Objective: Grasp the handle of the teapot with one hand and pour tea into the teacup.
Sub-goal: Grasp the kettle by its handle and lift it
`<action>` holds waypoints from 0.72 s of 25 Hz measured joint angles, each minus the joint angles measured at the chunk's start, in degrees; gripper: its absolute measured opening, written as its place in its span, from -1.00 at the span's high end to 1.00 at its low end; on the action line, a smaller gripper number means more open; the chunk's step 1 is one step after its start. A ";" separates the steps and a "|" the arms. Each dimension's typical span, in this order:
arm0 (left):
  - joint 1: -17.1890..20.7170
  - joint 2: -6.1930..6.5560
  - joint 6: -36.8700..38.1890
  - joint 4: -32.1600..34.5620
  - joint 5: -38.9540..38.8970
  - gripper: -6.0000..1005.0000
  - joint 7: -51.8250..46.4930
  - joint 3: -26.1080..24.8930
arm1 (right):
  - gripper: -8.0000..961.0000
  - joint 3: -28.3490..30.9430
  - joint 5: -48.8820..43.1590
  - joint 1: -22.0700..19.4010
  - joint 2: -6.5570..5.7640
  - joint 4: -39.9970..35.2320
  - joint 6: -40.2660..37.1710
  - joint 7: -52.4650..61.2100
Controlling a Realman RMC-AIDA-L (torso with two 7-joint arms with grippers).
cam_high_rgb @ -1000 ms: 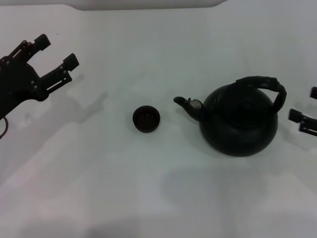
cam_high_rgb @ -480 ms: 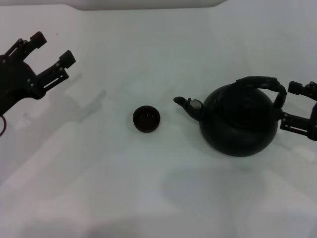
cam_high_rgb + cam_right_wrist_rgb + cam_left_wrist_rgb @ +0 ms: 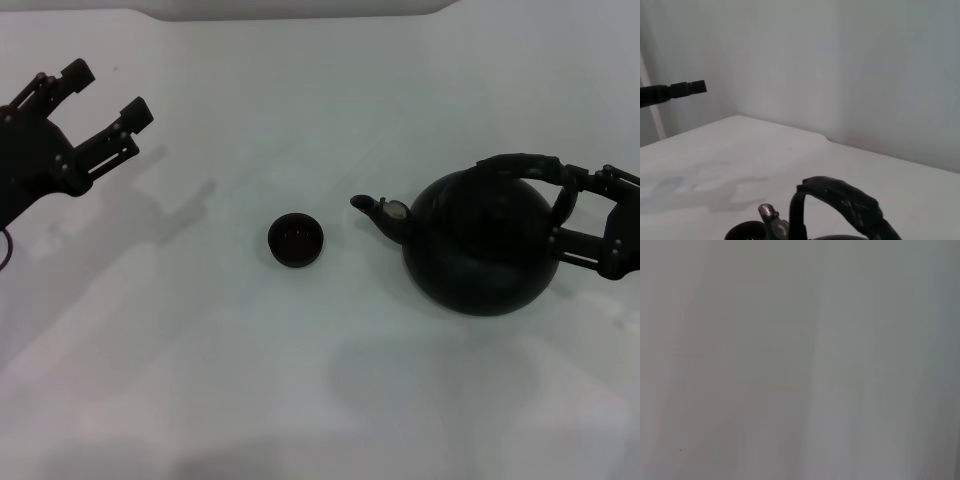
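You see a plain white table (image 3: 300,400) with soft grey shadows lying across it. Behind it, a bare pale grey-white wall (image 3: 840,65) rises from the table's far edge. The left wrist view gives you only a blank grey surface.

You see a teapot (image 3: 480,250) just beside the right gripper (image 3: 572,208). Its black skin looks dull, not shiny, and smooth. The handle (image 3: 530,170), by that gripper's fingers (image 3: 580,243), looks bumpy and wrapped, like cord. The spout tip has a small shiny metal bit. The teacup (image 3: 295,240), well apart from both grippers, is dark with a soft shine inside. The bench (image 3: 200,380) is white, smooth and a little glossy, so you see faint shadows on it. Both grippers look like dull black metal or plastic; the left gripper (image 3: 107,90) too.
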 joint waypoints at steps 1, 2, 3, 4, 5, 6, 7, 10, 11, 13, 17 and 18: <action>0.00 0.02 0.00 -0.03 0.00 -0.74 0.00 0.00 | -0.79 -0.03 -0.01 0.06 -0.03 0.00 0.19 0.02; 0.01 0.03 0.00 -0.04 0.00 -0.74 0.00 0.00 | -0.77 -0.04 -0.03 0.10 -0.04 -0.02 0.39 0.08; 0.04 0.03 0.00 -0.06 0.00 -0.74 0.00 0.00 | -0.76 -0.05 -0.02 0.12 -0.10 -0.11 0.79 0.24; 0.06 0.04 0.00 -0.08 0.00 -0.74 0.00 0.00 | -0.75 -0.06 -0.01 0.12 -0.11 -0.19 1.12 0.46; 0.09 0.04 0.00 -0.13 0.00 -0.74 0.00 0.00 | -0.74 -0.06 -0.01 0.11 -0.13 -0.28 1.47 0.67; 0.12 0.04 0.02 -0.16 0.00 -0.74 0.00 0.00 | -0.68 -0.07 0.01 0.10 -0.16 -0.36 1.80 0.91; 0.12 0.04 0.07 -0.16 0.00 -0.74 0.00 0.00 | -0.62 -0.08 0.03 0.08 -0.17 -0.42 2.14 1.10; 0.04 0.05 0.42 -0.11 0.00 -0.74 0.00 0.00 | -0.44 -0.12 0.03 0.05 -0.14 -0.45 3.45 1.39; 0.00 0.07 0.47 -0.07 0.00 -0.74 0.00 0.00 | -0.43 -0.15 0.03 0.05 -0.09 -0.46 3.99 1.53; -0.05 0.12 0.54 0.04 0.00 -0.74 0.00 0.00 | -0.41 -0.30 0.03 0.05 -0.07 -0.45 4.63 1.79; -0.32 0.13 0.59 0.21 0.01 -0.74 -0.15 0.00 | -0.34 -0.54 0.04 0.05 -0.09 -0.43 5.30 2.59; -0.48 0.14 0.61 0.14 0.01 -0.74 -0.16 0.00 | -0.29 -0.53 0.03 0.05 -0.09 -0.44 5.68 3.00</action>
